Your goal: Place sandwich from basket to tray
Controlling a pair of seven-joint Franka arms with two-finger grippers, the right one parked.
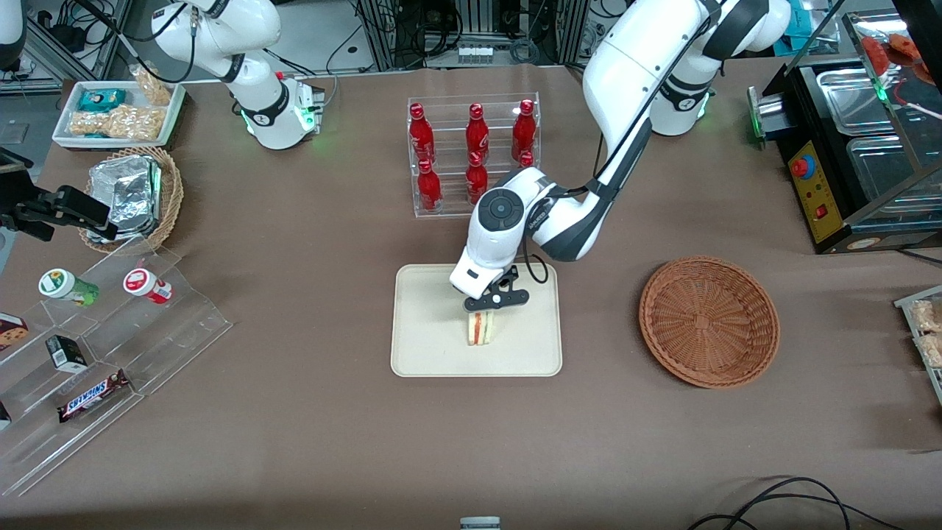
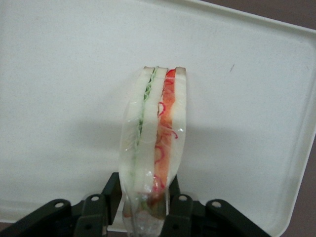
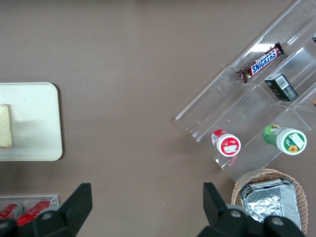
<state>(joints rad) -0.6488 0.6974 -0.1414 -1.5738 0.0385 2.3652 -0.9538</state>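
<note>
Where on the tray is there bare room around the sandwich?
The tray is bare all around the sandwich, widest toward the parked arm's end. It is crowded only at the sandwich itself, where the gripper is shut on it. The basket beside the tray holds nothing.

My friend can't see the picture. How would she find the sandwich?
Look at the big cream tray in the middle of the brown table, nearer the camera than the rack of red bottles. On it the sandwich stands on edge, the gripper jaws shut on it. It's the only white wedge with red and green stripes.
</note>
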